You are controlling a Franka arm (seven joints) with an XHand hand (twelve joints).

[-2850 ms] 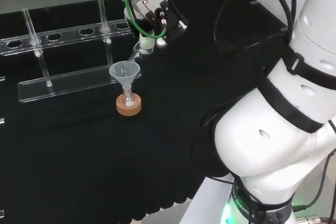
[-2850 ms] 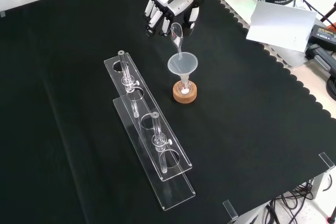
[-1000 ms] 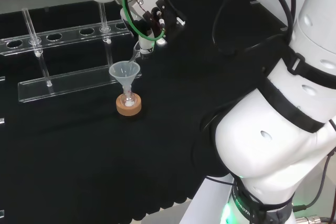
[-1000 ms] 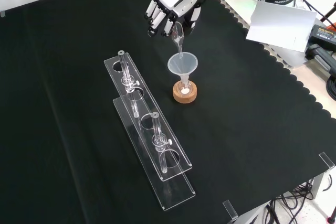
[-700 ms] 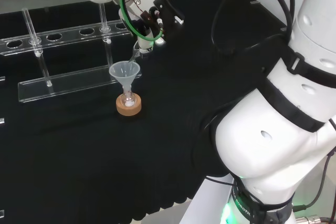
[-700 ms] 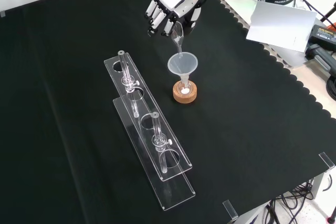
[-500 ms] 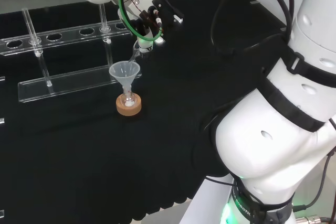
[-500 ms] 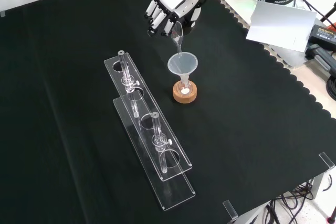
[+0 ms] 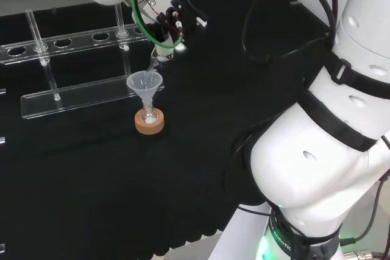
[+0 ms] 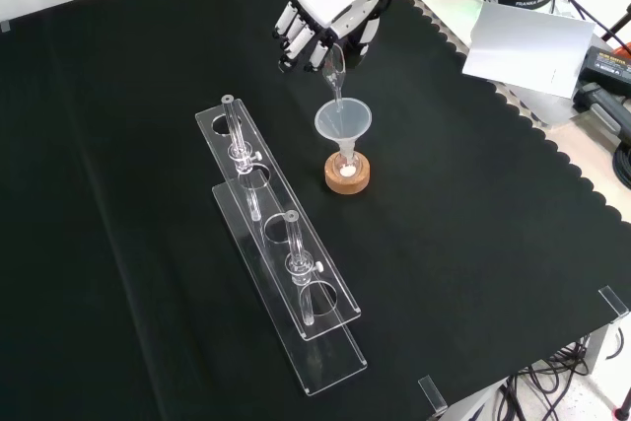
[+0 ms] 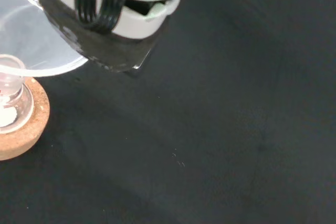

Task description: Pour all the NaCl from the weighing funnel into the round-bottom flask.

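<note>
In the front view the black and white hand (image 10: 325, 12) is shut on a clear weighing funnel (image 10: 333, 71), pinched between thumb and fingers. The funnel is tilted steeply, its narrow end pointing down into a clear cone funnel (image 10: 342, 121). That cone sits in the neck of a small round-bottom flask (image 10: 345, 167) on a cork ring (image 10: 348, 181). White powder lies in the flask's bottom. The head view shows the hand (image 9: 161, 19) above the weighing funnel (image 9: 155, 60), the cone funnel (image 9: 145, 83) and the flask (image 9: 148, 115). The wrist view has the cork ring (image 11: 23, 129) and flask (image 11: 9, 109).
A long clear plastic rack (image 10: 276, 234) with upright glass tubes stands left of the flask in the front view, behind it in the head view (image 9: 79, 44). The cloth's scalloped edge (image 10: 552, 160) and a sheet of paper (image 10: 523, 41) lie to the right.
The hand has turned and drifted slightly left in the head view, tipping the weighing funnel steeper over the cone funnel. The flask and rack have not moved.
</note>
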